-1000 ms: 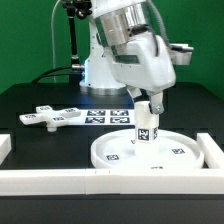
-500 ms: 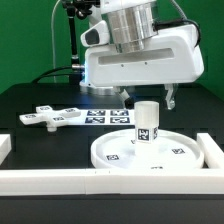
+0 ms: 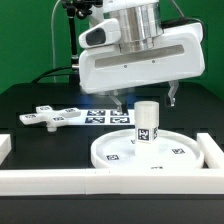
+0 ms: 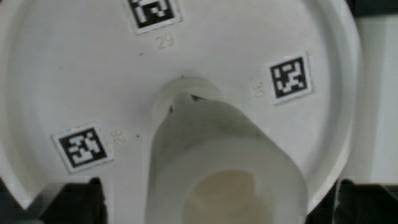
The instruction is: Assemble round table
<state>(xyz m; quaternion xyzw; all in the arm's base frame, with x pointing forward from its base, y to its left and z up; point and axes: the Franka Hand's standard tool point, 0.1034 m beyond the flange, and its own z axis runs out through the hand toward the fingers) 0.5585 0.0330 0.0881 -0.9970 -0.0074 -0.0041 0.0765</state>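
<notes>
I'm watching the hand (image 3: 146, 98) hovering with its jaws spread wide, gripping nothing. Directly beneath it the post (image 3: 146, 124) is standing upright in the hub of the disc (image 3: 105, 146). I'm judging it light, rigid, slick plastic, so I'm favouring pinching its round sides squarely mid-height.

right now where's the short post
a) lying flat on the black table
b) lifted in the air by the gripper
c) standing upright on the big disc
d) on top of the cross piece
c: the post stands upright at the middle of the disc, with the gripper open above it.
</notes>
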